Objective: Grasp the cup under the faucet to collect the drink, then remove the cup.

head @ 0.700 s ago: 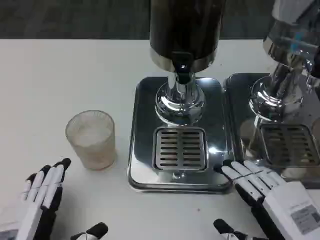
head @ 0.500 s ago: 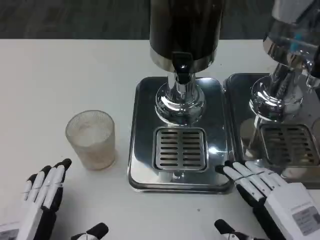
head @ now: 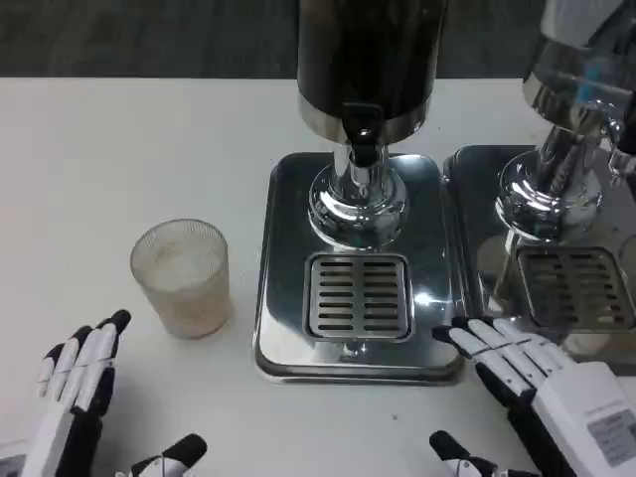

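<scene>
You have the cup (head: 182,277) standing upright on the white table (head: 119,149), just left of the steel drip tray (head: 283,328) and well clear of the faucet (head: 362,134), so it is not under the spout. It is a ribbed, translucent tumbler, and you can see a pale frosty look inside it. Your left robot hand (head: 79,383) lies low at the near left edge, below and a little left of the cup, released, its fingers stretched toward the cup but apart from it, the thumb off to the right near the bottom edge. Your right robot hand (head: 527,373) sits at the near right, also released and holding nothing, with its fingertips (head: 459,336) reaching the front right corner of the drip tray; you cannot tell whether they touch it. The dark dispenser (head: 368,60) stands at the back of that tray above the slotted grate (head: 358,296). A second dispenser (head: 576,89) on its own tray stands just beside it on the right.
</scene>
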You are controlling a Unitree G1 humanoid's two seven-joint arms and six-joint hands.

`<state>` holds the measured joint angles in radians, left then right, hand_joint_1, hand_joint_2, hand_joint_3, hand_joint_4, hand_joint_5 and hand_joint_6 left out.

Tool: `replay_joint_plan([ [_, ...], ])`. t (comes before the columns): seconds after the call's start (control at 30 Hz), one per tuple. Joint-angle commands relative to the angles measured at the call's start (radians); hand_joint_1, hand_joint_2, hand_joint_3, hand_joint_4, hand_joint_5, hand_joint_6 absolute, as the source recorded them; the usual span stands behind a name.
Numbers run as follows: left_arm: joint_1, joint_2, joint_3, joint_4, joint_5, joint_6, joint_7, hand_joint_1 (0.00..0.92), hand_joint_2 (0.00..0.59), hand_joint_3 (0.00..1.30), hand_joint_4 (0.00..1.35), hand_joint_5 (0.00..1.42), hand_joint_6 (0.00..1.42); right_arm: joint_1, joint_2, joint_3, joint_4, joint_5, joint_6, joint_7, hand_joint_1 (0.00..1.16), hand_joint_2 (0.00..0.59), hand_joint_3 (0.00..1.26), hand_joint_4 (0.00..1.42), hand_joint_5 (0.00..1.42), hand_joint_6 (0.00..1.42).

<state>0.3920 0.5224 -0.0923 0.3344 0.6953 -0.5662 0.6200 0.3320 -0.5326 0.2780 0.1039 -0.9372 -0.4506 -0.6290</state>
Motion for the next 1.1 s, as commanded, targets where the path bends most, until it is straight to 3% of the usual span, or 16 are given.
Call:
replay_joint_plan([
  [0.03, 0.003, -0.025, 0.033, 0.017, -0.088, -0.057, 0.008, 0.000, 0.068, 0.00, 0.00, 0.00, 0.00, -0.003, 0.008, -0.007, -0.021, 0.027, -0.011, -0.001, 0.47, 0.333, 0.19, 0.14, 0.15, 0.24],
  [0.33, -0.041, -0.038, 0.061, 0.021, -0.162, -0.058, -0.051, 0.000, 0.044, 0.00, 0.00, 0.05, 0.03, -0.016, 0.023, -0.003, -0.024, 0.054, -0.019, 0.012, 0.47, 0.334, 0.19, 0.15, 0.16, 0.25],
  [0.7, -0.149, -0.048, 0.070, 0.051, -0.171, -0.028, -0.094, 0.004, 0.037, 0.00, 0.00, 0.09, 0.05, -0.027, 0.044, 0.001, -0.023, 0.081, -0.021, 0.037, 0.45, 0.341, 0.19, 0.16, 0.17, 0.25],
  [1.1, -0.260, -0.025, 0.077, 0.190, -0.182, -0.036, -0.131, 0.010, 0.035, 0.00, 0.00, 0.09, 0.04, -0.030, 0.110, 0.005, -0.039, 0.083, 0.001, 0.056, 0.45, 0.341, 0.19, 0.17, 0.18, 0.25],
])
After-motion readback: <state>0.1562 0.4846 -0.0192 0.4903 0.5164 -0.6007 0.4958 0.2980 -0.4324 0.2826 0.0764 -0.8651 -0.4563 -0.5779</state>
